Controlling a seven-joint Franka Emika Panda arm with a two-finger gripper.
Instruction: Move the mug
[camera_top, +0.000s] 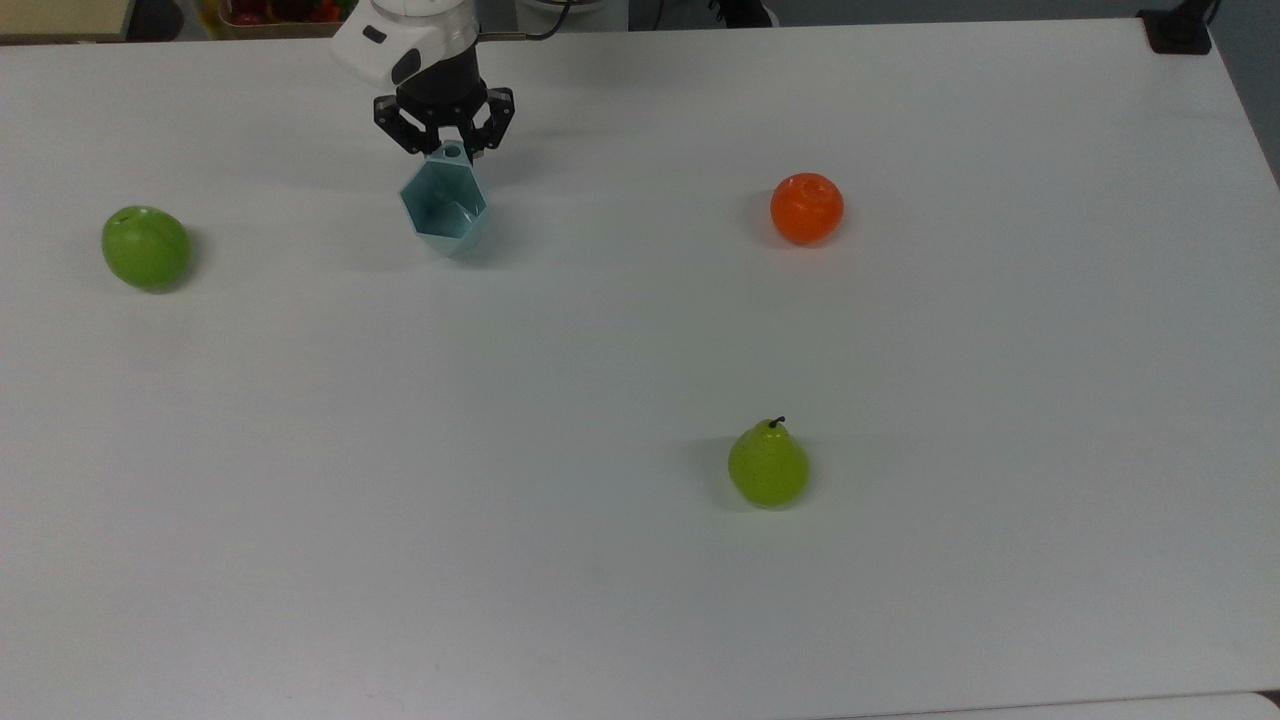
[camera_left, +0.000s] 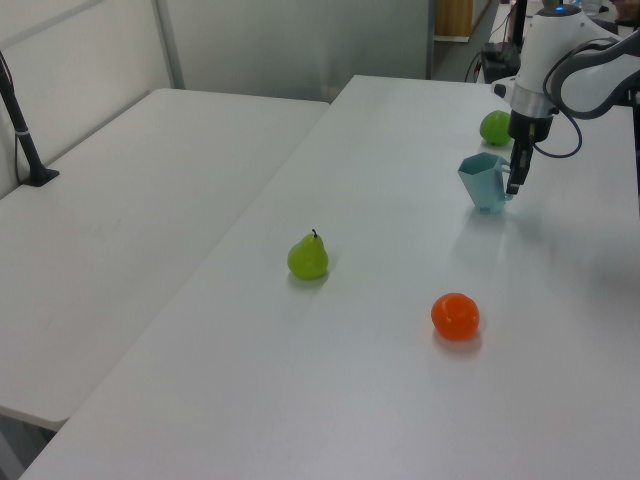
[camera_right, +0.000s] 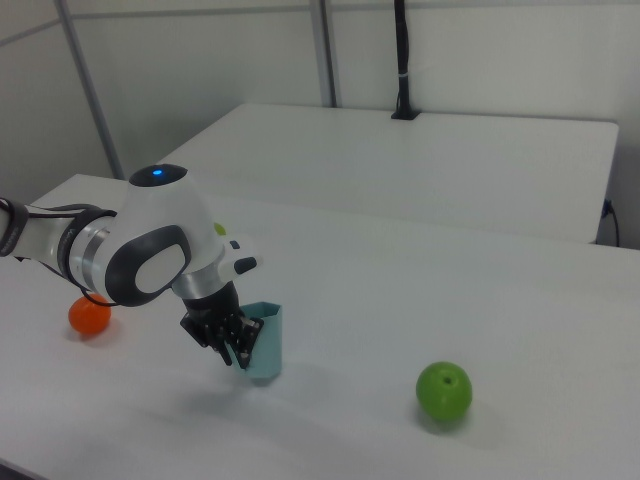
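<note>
So the gripper (camera_top: 447, 150) was clamped on the mug (camera_top: 444, 207) by its handle, mug sitting far back on the table (camera_top: 640, 600), between the green apple (camera_top: 146, 247) and orange (camera_top: 806, 208) in the top view.

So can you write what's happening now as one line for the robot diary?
tool: shut on mug handle | mug: upright, at or just above table | nearby: green apple, orange, pear | phase: setting down
</note>
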